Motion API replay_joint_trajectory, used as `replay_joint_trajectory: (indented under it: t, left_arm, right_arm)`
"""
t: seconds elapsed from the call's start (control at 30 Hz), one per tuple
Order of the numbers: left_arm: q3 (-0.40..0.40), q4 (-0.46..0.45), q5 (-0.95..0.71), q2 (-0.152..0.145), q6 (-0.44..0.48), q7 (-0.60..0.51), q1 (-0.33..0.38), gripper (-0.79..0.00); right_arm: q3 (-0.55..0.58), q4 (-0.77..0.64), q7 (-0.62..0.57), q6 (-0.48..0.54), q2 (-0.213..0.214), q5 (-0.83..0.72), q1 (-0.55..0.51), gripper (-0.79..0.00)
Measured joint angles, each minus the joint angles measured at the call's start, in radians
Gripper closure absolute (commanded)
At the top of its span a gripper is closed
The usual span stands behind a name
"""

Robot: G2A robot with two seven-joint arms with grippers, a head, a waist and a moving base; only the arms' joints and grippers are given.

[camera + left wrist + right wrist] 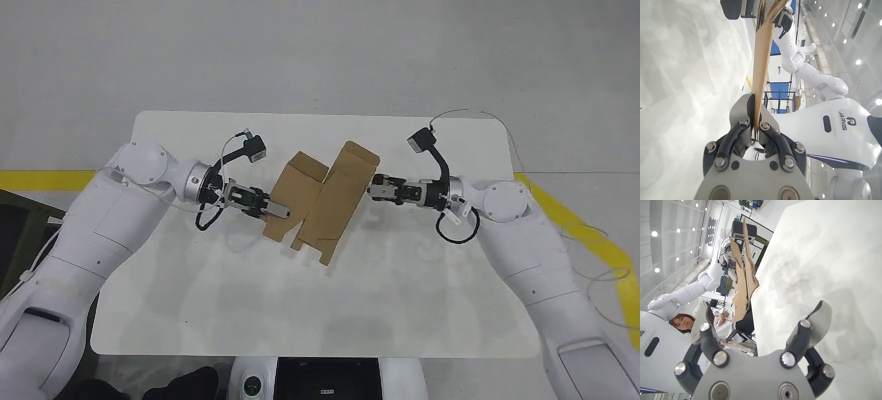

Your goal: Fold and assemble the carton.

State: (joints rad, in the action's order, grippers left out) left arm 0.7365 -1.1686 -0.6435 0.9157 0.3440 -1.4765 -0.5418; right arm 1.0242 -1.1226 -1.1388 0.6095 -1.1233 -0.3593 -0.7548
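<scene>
A flat, unfolded brown carton [322, 198] hangs above the middle of the white table [430, 300], its flaps spread at an angle. My left gripper [281, 210] is shut on the carton's left edge; the left wrist view shows the cardboard [762, 66] pinched edge-on between the two fingers [751, 108]. My right gripper [372, 190] stands open just off the carton's right edge, not touching it. In the right wrist view the carton [743, 283] hangs beyond the spread fingers [705, 315], with the left gripper [730, 266] holding it from the far side.
The white table [819, 256] lies bare under and around the carton. Yellow floor tape [40, 180] runs past both table ends. A dark bin [20, 215] stands off the table's left side.
</scene>
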Motion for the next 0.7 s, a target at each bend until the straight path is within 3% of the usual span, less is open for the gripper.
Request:
replay_joint_trajectory:
  t: [0.23,0.4,0.5,0.67,0.7]
  left_arm:
    - [-0.02,-0.027,0.001,-0.005,-0.003,-0.003,-0.006,0.0]
    - [-0.033,-0.03,0.0,-0.007,-0.003,-0.003,-0.005,0.0]
    - [-0.04,-0.031,-0.002,-0.008,-0.003,-0.003,-0.003,0.0]
    - [-0.05,-0.031,-0.007,-0.009,-0.002,-0.002,0.001,0.0]
    - [-0.052,-0.03,-0.009,-0.01,-0.002,-0.002,0.001,0.0]
  right_arm:
    - [-0.019,0.003,0.009,0.019,-0.007,0.008,0.01,-0.745]
    - [-0.035,0.01,0.007,0.025,-0.014,0.001,0.021,-0.557]
    - [-0.047,0.014,0.002,0.026,-0.018,-0.004,0.026,-0.391]
    - [-0.062,0.028,-0.008,0.032,-0.025,-0.018,0.037,-0.308]
    - [-0.063,0.03,-0.01,0.034,-0.026,-0.021,0.038,-0.24]
